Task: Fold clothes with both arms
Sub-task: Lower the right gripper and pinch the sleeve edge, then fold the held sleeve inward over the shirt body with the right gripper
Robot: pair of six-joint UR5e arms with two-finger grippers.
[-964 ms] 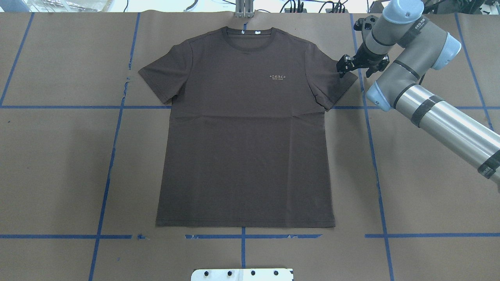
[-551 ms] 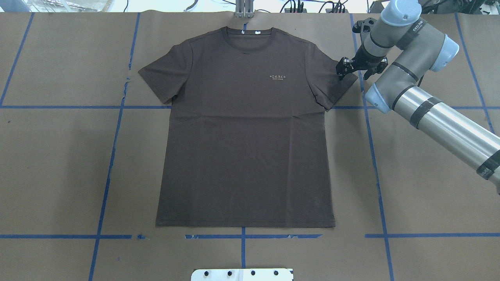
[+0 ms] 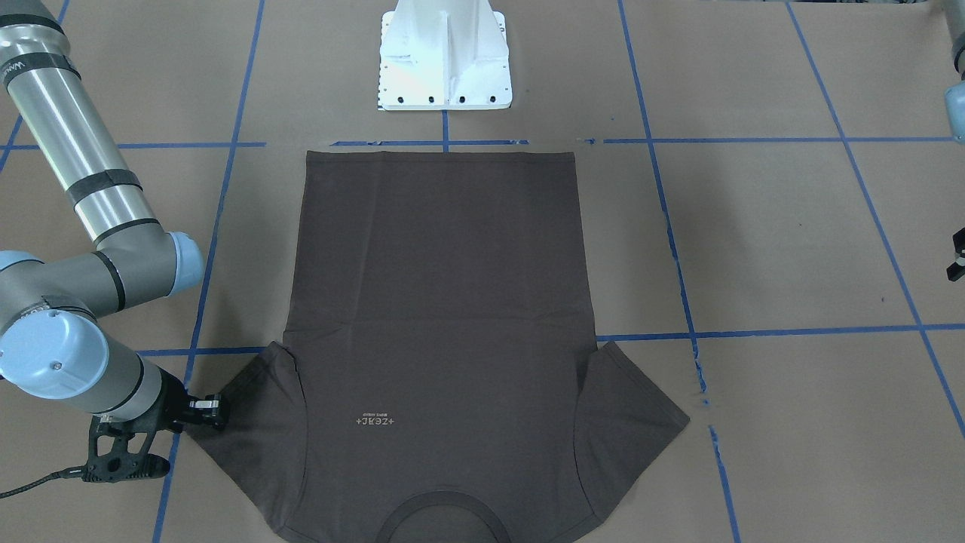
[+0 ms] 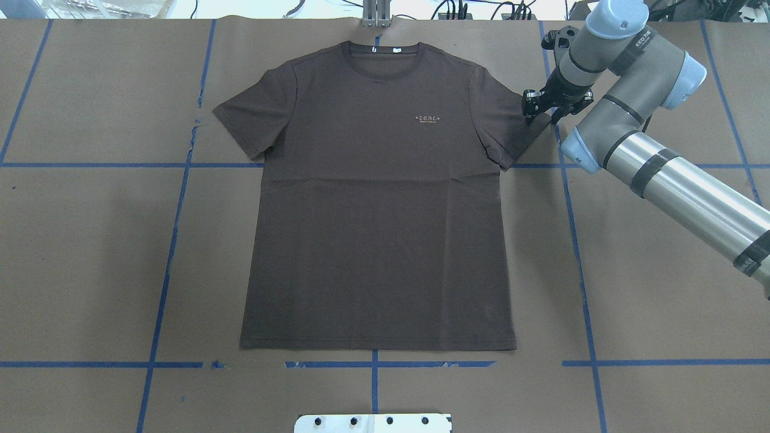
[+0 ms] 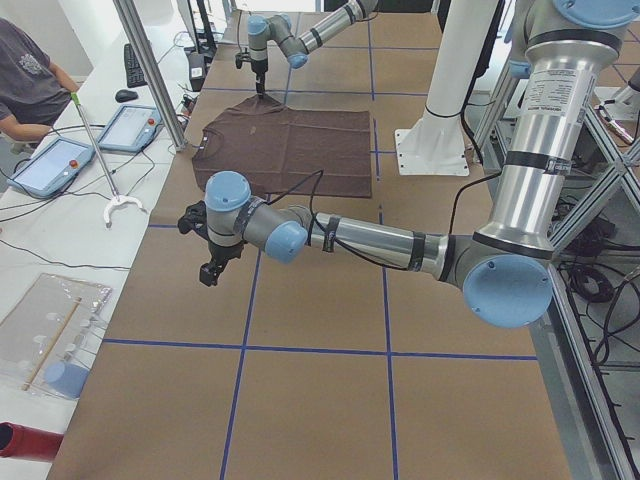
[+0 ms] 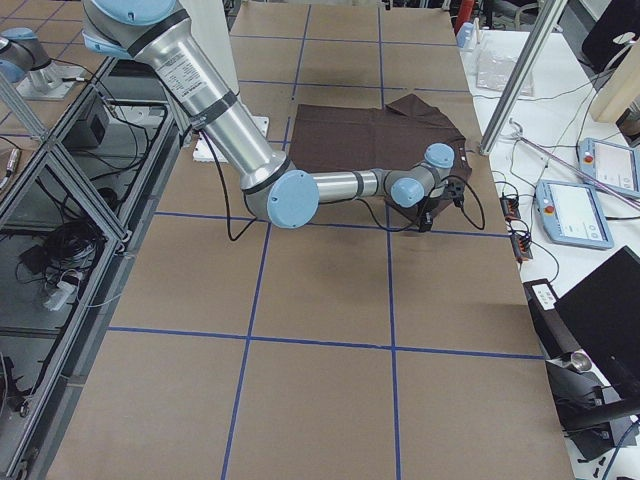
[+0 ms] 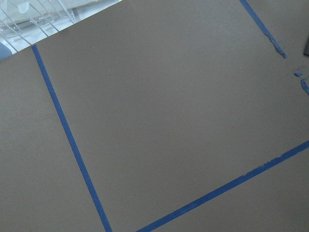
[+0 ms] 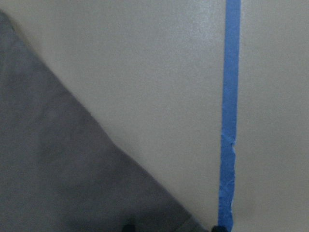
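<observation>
The dark brown-grey T-shirt (image 4: 379, 210) lies flat, front up, collar at the far edge, and also shows in the front-facing view (image 3: 441, 302). My right gripper (image 4: 541, 108) is low at the tip of the shirt's right-hand sleeve (image 4: 517, 129). It also shows in the front-facing view (image 3: 205, 412). In the right wrist view the sleeve corner (image 8: 63, 183) lies flat; the gripper is partly open and closing. My left gripper (image 5: 208, 275) hovers over bare paper far to the shirt's left. Only a sliver shows in the front-facing view (image 3: 957, 256); I cannot tell its state.
Brown paper with blue tape lines (image 4: 174, 240) covers the table. The white pedestal base (image 3: 445, 60) stands at the near edge by the shirt's hem. A metal post (image 4: 376, 15) stands beyond the collar. An operator (image 5: 25, 70) and pendants (image 5: 130, 125) are at the far side.
The right gripper's fingers have drawn closer together over the sleeve tip, and the wrist has shifted slightly. The shirt has not moved.
</observation>
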